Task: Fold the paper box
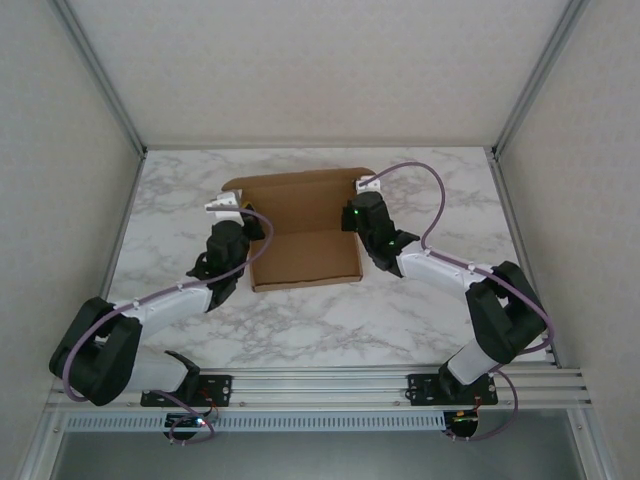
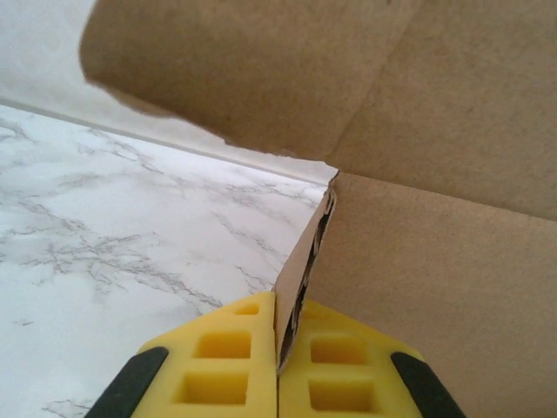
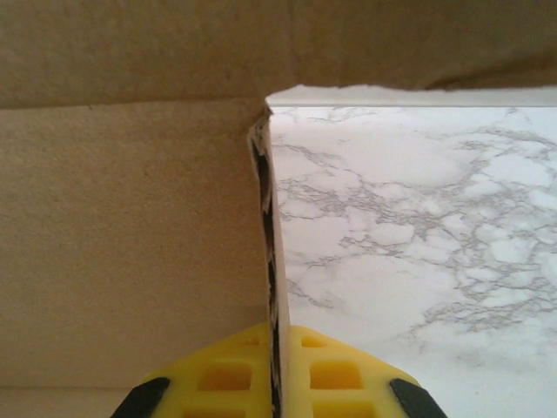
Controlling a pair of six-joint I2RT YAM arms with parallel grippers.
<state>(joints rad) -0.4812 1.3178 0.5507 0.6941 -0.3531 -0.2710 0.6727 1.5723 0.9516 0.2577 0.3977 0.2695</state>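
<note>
Marbled white table (image 1: 400, 320), pale walls (image 1: 300, 70); left claw (image 2: 280, 341) and right claw (image 3: 274, 353) clamp paper box (image 1: 305, 225) edges.

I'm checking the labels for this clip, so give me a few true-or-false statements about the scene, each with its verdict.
1. The left jaws are shut on a cardboard edge of the paper box. True.
2. The right jaws hang open, holding nothing. False: they are shut on the box's opposite edge.
3. The box rests on a marble-patterned table. True.
4. The box is printed blue. False: it is plain brown.
</note>
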